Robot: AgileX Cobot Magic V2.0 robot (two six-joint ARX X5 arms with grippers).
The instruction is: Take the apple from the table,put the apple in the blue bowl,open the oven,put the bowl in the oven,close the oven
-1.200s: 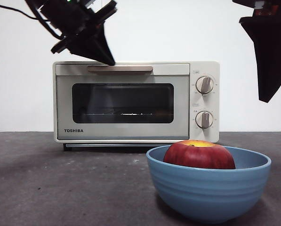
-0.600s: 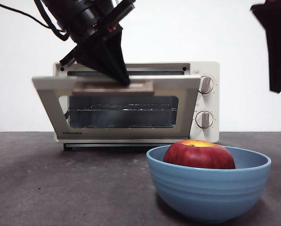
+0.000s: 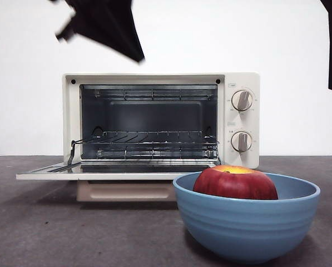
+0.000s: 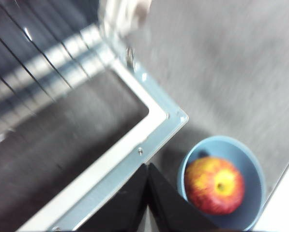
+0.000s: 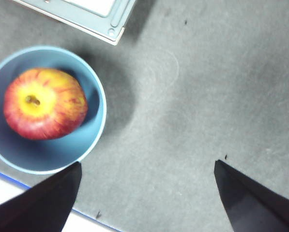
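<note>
The oven [image 3: 154,122] stands with its door [image 3: 99,173] dropped flat over the counter [image 3: 54,228], while the apple [image 3: 235,182] sits in the blue bowl [image 3: 246,225] just in front. The left end effector [image 4: 147,188], jaws pressed together and empty, hangs above the door's corner; the right end effector [image 5: 146,193] is spread wide above the counter beside the bowl.

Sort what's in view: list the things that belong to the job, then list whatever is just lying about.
Belongs to the job:
apple, sitting in the blue bowl
oven, its door dropped flat open
table
left hand, shut, above the open door
right hand, open, above the table beside the bowl

Just lying about:
nothing visible
</note>
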